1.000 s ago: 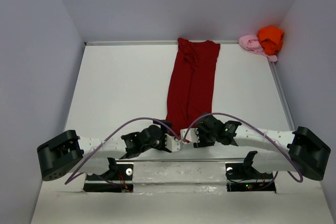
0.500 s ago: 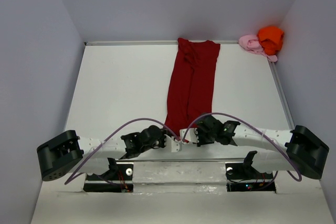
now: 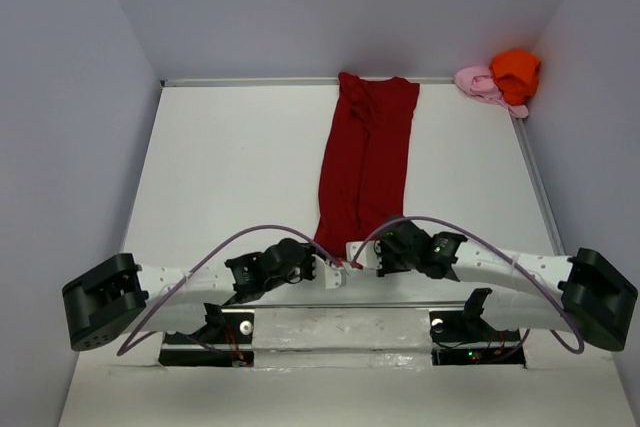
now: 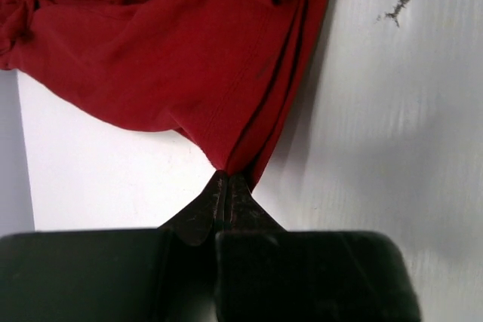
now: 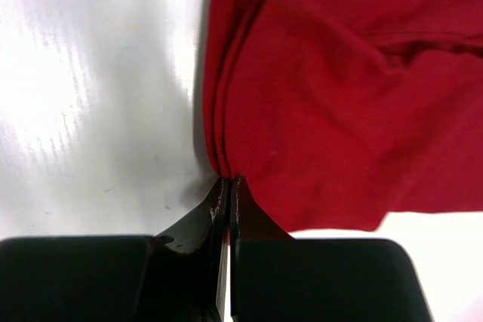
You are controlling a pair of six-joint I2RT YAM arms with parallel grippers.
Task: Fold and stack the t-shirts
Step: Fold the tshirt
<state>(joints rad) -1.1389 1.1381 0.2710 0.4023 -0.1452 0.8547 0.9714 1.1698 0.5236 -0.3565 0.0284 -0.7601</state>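
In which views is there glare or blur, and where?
Right wrist view: strong glare whitens the table beside the dark red t-shirt. Left wrist view: milder sheen on the bare surface; the left gripper near the lens looks dark, featureless. Top view: even, soft light.

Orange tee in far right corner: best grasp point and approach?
Probably pinch the top of the orange tee, coming from above on its near-left side. It lies bunched against the pink tee, walls close behind and to the right; no flat edge shows.
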